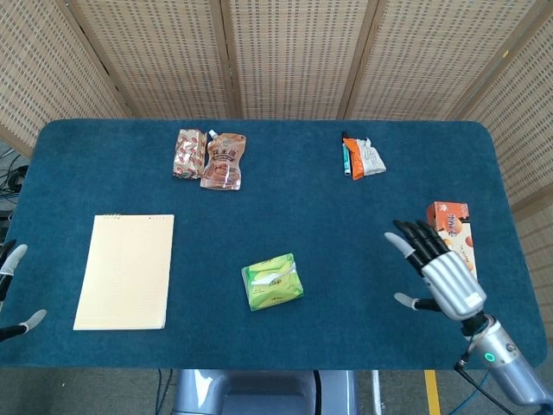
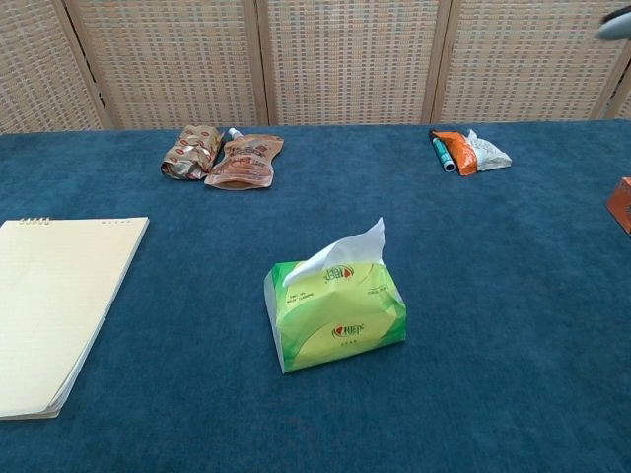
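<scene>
Right hand (image 1: 441, 275) hovered above the table (image 1: 346, 225), fingers spread, grasping nothing, just beside the orange snack box (image 1: 451, 226), which lay untouched near the right edge. Nothing lifted yet. Left hand (image 1: 12, 294) barely visible; fingers' state indeterminable.

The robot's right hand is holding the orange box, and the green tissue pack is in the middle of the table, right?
Not quite. The right hand holds nothing; the head view shows it open, beside the orange box. The tissue pack is in the middle.
</scene>
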Controlling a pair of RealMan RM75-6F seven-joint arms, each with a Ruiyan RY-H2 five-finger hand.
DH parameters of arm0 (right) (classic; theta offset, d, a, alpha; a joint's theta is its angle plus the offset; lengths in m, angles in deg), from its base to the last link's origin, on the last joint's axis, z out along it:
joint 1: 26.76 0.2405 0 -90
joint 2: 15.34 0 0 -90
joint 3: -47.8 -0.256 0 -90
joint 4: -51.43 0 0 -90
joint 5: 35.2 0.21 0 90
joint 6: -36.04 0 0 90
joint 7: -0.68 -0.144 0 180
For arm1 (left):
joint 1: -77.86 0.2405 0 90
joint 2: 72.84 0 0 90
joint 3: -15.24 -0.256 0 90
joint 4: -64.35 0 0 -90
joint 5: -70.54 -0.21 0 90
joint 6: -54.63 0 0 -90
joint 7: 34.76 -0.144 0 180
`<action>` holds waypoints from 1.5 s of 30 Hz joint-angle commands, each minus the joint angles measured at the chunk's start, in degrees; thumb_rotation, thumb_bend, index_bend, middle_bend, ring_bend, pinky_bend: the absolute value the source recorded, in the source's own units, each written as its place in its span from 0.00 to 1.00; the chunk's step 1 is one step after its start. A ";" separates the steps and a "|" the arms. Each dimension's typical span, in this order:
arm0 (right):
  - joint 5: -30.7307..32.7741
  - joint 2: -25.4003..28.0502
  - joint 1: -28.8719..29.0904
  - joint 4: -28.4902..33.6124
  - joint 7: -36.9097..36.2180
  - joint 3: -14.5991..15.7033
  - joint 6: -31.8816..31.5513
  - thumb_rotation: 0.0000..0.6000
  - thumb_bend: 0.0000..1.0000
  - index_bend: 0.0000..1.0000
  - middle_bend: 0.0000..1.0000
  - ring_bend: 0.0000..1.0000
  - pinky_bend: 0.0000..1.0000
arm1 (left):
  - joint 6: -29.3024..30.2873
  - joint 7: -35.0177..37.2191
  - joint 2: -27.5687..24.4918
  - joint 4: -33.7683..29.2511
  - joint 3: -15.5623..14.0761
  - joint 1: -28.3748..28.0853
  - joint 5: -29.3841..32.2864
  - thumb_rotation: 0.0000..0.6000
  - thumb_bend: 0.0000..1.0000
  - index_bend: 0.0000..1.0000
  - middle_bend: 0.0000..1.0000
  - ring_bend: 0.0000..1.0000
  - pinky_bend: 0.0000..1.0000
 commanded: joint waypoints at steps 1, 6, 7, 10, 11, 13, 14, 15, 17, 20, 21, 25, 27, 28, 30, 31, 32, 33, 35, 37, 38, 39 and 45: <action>-1.48 -1.59 9.12 2.54 -1.80 -1.14 11.92 1.00 0.11 0.10 0.05 0.00 0.05 | -0.74 -0.26 0.09 -0.16 0.46 -0.35 1.09 1.00 0.00 0.00 0.00 0.00 0.00; 3.79 -6.20 14.86 5.15 3.41 -2.86 22.73 1.00 0.13 0.14 0.11 0.02 0.10 | -2.30 -0.03 -0.03 -0.22 0.92 -0.99 2.65 1.00 0.00 0.00 0.00 0.00 0.00; 4.33 -6.91 15.46 5.26 4.22 -3.09 23.76 1.00 0.14 0.15 0.12 0.04 0.12 | -2.45 -0.02 -0.06 -0.28 0.96 -1.06 2.76 1.00 0.00 0.00 0.00 0.00 0.00; 8.27 -10.52 17.71 5.34 9.68 -4.62 27.89 1.00 0.20 0.18 0.16 0.07 0.15 | -3.04 0.06 -0.25 -0.54 1.15 -1.33 3.34 1.00 0.00 0.00 0.00 0.00 0.00; 9.63 -11.69 18.29 5.31 11.69 -5.13 28.88 1.00 0.23 0.18 0.17 0.08 0.16 | -3.18 0.13 -0.31 -0.57 1.19 -1.39 3.48 1.00 0.00 0.00 0.00 0.00 0.00; 12.50 -13.77 19.19 5.20 15.69 -5.99 30.49 1.00 0.28 0.20 0.19 0.10 0.16 | -3.58 0.32 -0.44 -0.68 1.27 -1.55 3.81 1.00 0.00 0.00 0.00 0.00 0.00; 13.91 -14.71 19.58 5.14 17.70 -6.32 31.18 1.00 0.30 0.21 0.21 0.12 0.17 | -3.78 0.39 -0.50 -0.74 1.30 -1.64 3.95 1.00 0.00 0.00 0.00 0.00 0.00; 15.27 -15.60 19.94 5.11 19.61 -6.62 31.72 1.00 0.31 0.22 0.22 0.13 0.18 | -3.98 0.47 -0.56 -0.77 1.33 -1.72 4.12 1.00 0.00 0.00 0.00 0.00 0.00; 18.67 -17.74 20.72 5.02 23.99 -7.36 32.53 1.00 0.32 0.23 0.24 0.15 0.20 | -4.40 0.72 -0.73 -0.82 1.45 -1.92 4.46 1.00 0.00 0.00 0.00 0.00 0.00; 23.71 -20.25 21.62 4.95 30.13 -8.08 32.60 1.00 0.35 0.24 0.24 0.15 0.21 | -4.88 1.16 -0.94 -0.82 1.57 -2.12 4.92 1.00 0.00 0.00 0.00 0.00 0.00; 25.13 -20.89 21.93 4.81 31.92 -8.22 32.48 1.00 0.37 0.24 0.25 0.15 0.21 | -4.99 1.36 -1.01 -0.78 1.59 -2.16 5.02 1.00 0.00 0.00 0.00 0.00 0.00; 30.09 -22.84 23.18 4.15 37.55 -8.18 32.24 1.00 0.46 0.32 0.32 0.22 0.27 | -5.23 1.87 -1.26 -0.82 1.66 -2.29 5.21 1.00 0.00 0.00 0.00 0.00 0.00; 31.87 -23.64 23.62 3.85 39.16 -8.05 31.78 1.00 0.54 0.40 0.38 0.27 0.33 | -5.37 2.03 -1.34 -0.81 1.66 -2.36 5.26 1.00 0.01 0.00 0.00 0.00 0.00; 32.48 -24.14 23.77 3.58 39.68 -7.96 31.39 1.00 0.59 0.45 0.42 0.31 0.38 | -5.45 2.09 -1.36 -0.80 1.66 -2.40 5.29 1.00 0.01 0.00 0.00 0.00 0.00; 33.37 -24.98 24.02 2.93 40.03 -7.77 30.77 1.00 0.66 0.52 0.49 0.37 0.44 | -5.57 2.21 -1.40 -0.75 1.62 -2.44 5.33 1.00 0.01 0.00 0.00 0.00 0.00; 33.68 -25.33 24.12 2.58 39.95 -7.70 30.53 1.00 0.68 0.55 0.52 0.40 0.48 | -5.63 2.33 -1.43 -0.73 1.60 -2.46 5.32 1.00 0.01 0.00 0.00 0.00 0.00; 33.75 -25.64 24.20 2.24 39.81 -7.63 30.18 1.00 0.70 0.59 0.55 0.43 0.51 | -5.65 2.41 -1.45 -0.70 1.60 -2.48 5.32 1.00 0.01 0.00 0.00 0.00 0.00; 33.63 -25.97 24.23 1.88 39.53 -7.54 29.76 1.00 0.72 0.60 0.57 0.45 0.53 | -5.67 2.47 -1.47 -0.68 1.59 -2.49 5.30 1.00 0.01 0.00 0.00 0.00 0.00; 32.97 -26.40 24.20 1.41 38.33 -7.46 28.87 1.00 0.76 0.64 0.61 0.49 0.58 | -5.74 2.61 -1.54 -0.70 1.55 -2.53 5.27 1.00 0.01 0.00 0.00 0.00 0.00; 31.99 -26.51 23.93 1.66 36.25 -7.71 27.75 1.00 0.77 0.65 0.62 0.51 0.59 | -5.78 2.72 -1.58 -0.71 1.56 -2.55 5.33 1.00 0.01 0.00 0.00 0.00 0.00; 31.71 -26.49 23.84 1.78 35.71 -7.76 27.47 1.00 0.78 0.65 0.62 0.51 0.60 | -5.80 2.76 -1.59 -0.69 1.56 -2.55 5.35 1.00 0.01 0.00 0.00 0.00 0.00; 31.02 -26.41 23.56 2.27 34.24 -8.12 26.60 1.00 0.78 0.65 0.62 0.52 0.60 | -5.81 2.84 -1.61 -0.68 1.56 -2.56 5.37 1.00 0.01 0.00 0.00 0.00 0.00; 25.70 -24.71 21.70 5.28 23.71 -12.07 18.97 1.00 0.83 0.66 0.63 0.52 0.61 | -6.06 3.55 -1.82 -0.50 1.46 -2.64 5.30 1.00 0.01 0.00 0.00 0.00 0.00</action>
